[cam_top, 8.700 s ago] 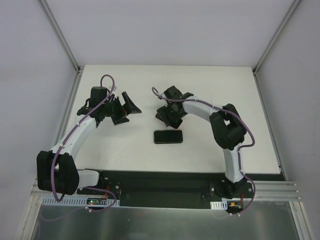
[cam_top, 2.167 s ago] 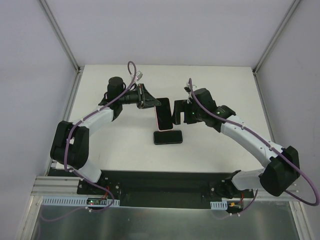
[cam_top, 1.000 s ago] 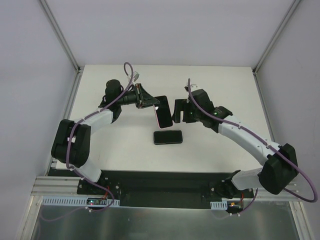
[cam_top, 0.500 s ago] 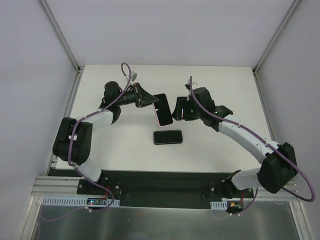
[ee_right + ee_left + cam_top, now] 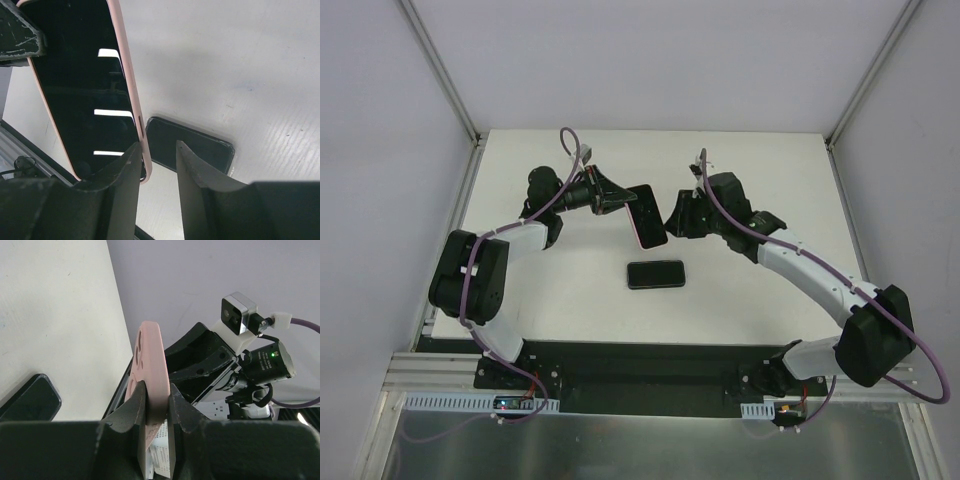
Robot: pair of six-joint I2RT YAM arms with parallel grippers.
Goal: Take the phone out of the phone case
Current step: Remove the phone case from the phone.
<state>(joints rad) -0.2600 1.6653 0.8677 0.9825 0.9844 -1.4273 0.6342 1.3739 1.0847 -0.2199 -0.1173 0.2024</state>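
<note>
Over the white table (image 5: 550,290), right gripper (image 5: 678,215) has slid in, fingers narrowly apart beside the case edge. Left gripper (image 5: 618,200) stays clamped on the pink silicone phone case (image 5: 648,218), dark-screened phone (image 5: 85,90) still inside, raised above the flat black handset (image 5: 656,273). Peeling looks imminent.

My gripper (image 5: 157,150) is open, fingers (image 5: 117,190) apart. Pink phone case (image 5: 127,85) w/ dark-screened phone (image 5: 80,90) hangs tilted, edge beside one finger. 2nd black phone (image 5: 195,147) lies flat on white table (image 5: 240,60).
</note>
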